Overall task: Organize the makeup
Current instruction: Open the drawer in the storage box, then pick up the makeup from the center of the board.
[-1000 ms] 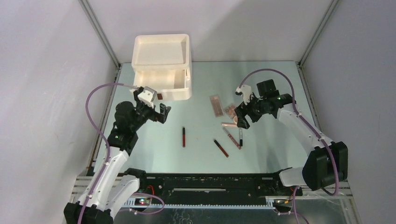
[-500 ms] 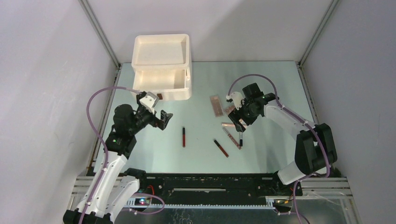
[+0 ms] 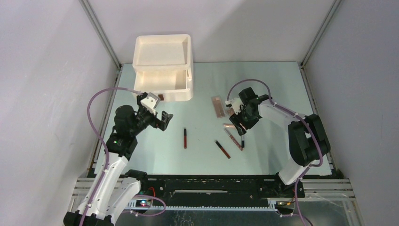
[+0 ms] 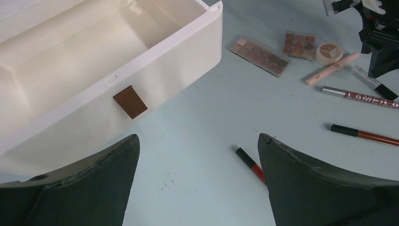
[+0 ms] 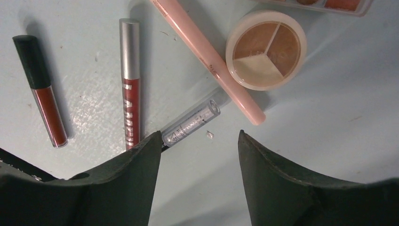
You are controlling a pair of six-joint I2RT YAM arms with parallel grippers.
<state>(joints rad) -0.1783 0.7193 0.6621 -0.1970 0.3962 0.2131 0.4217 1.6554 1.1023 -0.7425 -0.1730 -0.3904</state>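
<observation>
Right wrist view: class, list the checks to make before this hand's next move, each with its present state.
1. Right hand open: ok, fingers apart.
2. Clear tube centred between them: not ok, it runs under one finger.
3. Pink pencil clear of the fingers: ok, but close.
4. Round compact out of the way: ok.
5. Cream box drawer open: ok.
6. Left hand open, empty: ok.
</observation>
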